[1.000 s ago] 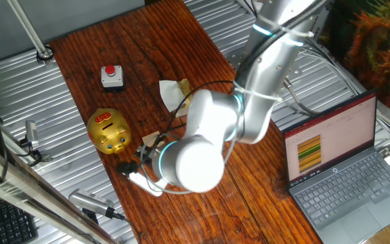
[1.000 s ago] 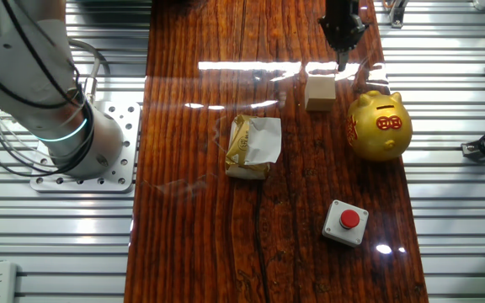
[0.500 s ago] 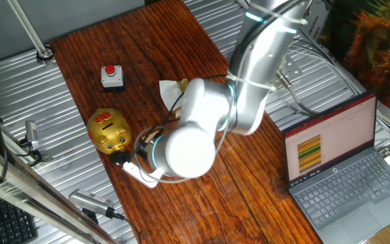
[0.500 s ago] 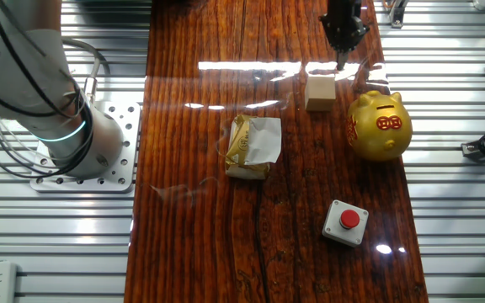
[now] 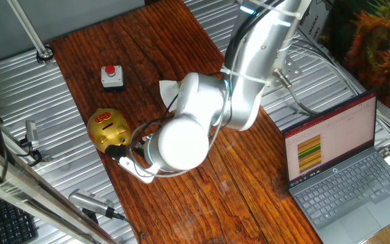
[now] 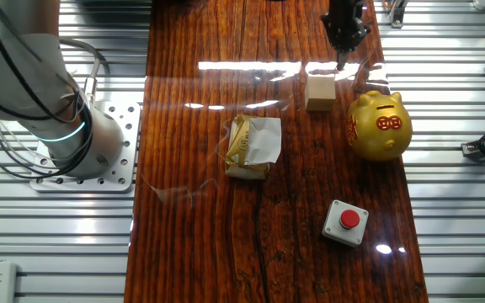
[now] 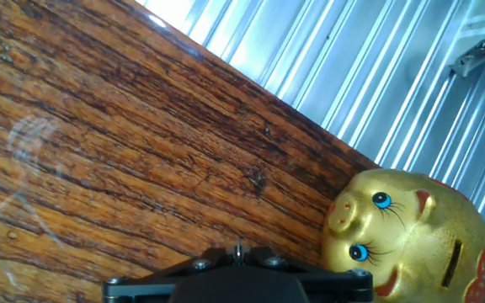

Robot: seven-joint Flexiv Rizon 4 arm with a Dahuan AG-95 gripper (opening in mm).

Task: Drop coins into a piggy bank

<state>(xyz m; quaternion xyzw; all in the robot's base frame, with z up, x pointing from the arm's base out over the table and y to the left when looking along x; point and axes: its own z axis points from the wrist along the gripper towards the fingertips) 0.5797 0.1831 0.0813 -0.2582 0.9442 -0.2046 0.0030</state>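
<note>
Shiny gold pig-shaped piggy bank (image 6: 379, 125) stands upright near one long edge of the dark reddish wooden desk (image 6: 192, 210), red patch with gold marks on its back, coin slot on top (dark slit visible in the hand view (image 7: 451, 263)). A pale wooden cube (image 6: 319, 93) sits just beside it; further along the same edge, a red button on a grey box (image 6: 346, 223). A crumpled yellow-and-white packet (image 6: 251, 146) lies mid-desk.

The hand (image 6: 343, 34) hangs above the desk near the cube, close to the pig's snout end. In one fixed view the arm's big joint hides most of it. In the hand view only the dark base of the fingers shows at the bottom edge, so I cannot tell whether the jaws are wide, narrow or pinching anything. No coin can be made out in any view.

Handling judgement:
- Coins: likely thin, rigid, light metal discs, smooth and prone to slip or tip. Best pinched across the flat faces or by opposite rim points, leaving most of the disc free below the fingers.
- Must be held edge-down, aligned with the slot's long axis; the slot looks narrow, so tolerance is small.
- Bank: glossy, rounded, probably hollow and light. A sideways nudge could slide or rock it on the polished wood.
</note>
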